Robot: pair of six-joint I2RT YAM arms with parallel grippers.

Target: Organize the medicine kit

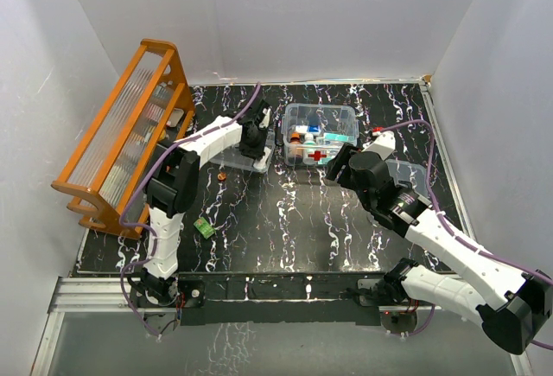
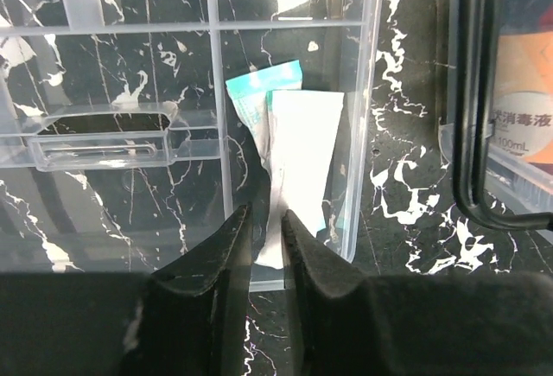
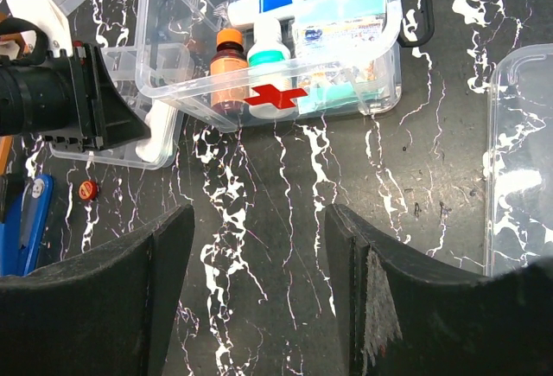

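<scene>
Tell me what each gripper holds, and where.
Right gripper: nothing, jaws open. Left gripper: it straddles the lower end of the white packet in the divided tray; whether it grips cannot be told.

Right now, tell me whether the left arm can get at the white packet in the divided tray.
Probably yes. The left gripper hangs right at the white packet in the divided tray, nothing between them. Its jaws stand narrowly apart, the packet's near end at the gap.

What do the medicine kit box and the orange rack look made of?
Medicine kit: clear glossy plastic; bottles show through its walls. Orange rack: seemingly wood, painted or stained orange, holding ribbed translucent panels, perhaps plastic.
</scene>
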